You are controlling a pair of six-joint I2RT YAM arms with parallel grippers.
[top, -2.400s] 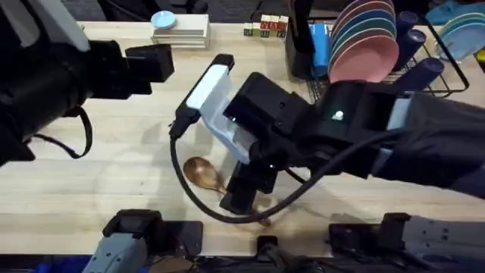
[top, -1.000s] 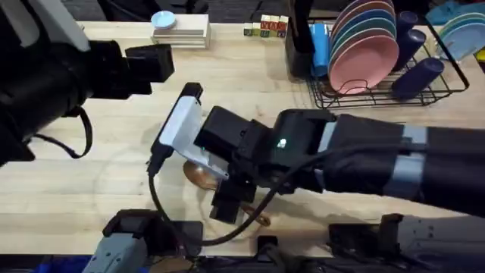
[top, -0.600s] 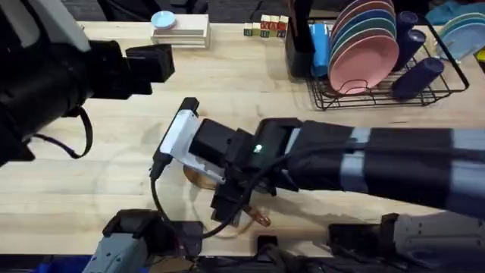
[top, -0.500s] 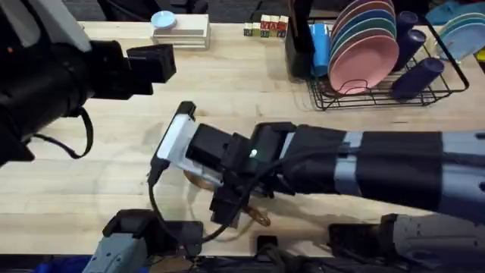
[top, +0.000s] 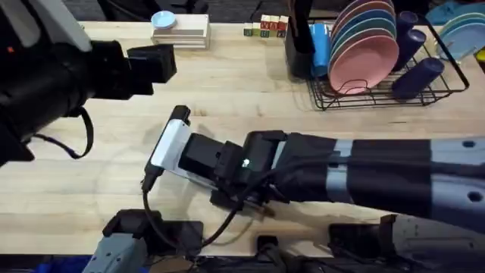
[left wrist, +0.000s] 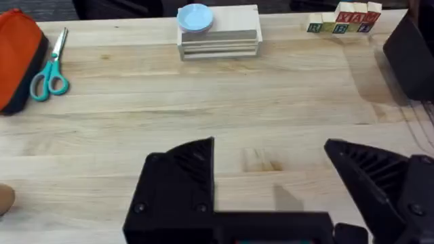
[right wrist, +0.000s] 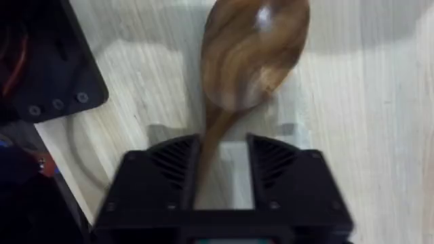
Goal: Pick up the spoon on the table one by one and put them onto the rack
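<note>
The right arm stretches low across the table (top: pixel 250 98) from the lower right, well away from the rack (top: pixel 386 83). Its right gripper (right wrist: pixel 220 166) is partly open, black fingers (right wrist: pixel 274 163) straddling the slim handle of one glossy dark-brown wooden spoon (right wrist: pixel 251 57), its oval bowl lying on the pale planks. The left gripper (left wrist: pixel 271 183) hangs wide open over bare wood, holding nothing.

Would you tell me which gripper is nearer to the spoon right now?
The right one. The right gripper is down at the table with the spoon handle between its fingers. The left gripper hovers open over bare table, away from the spoon.
</note>
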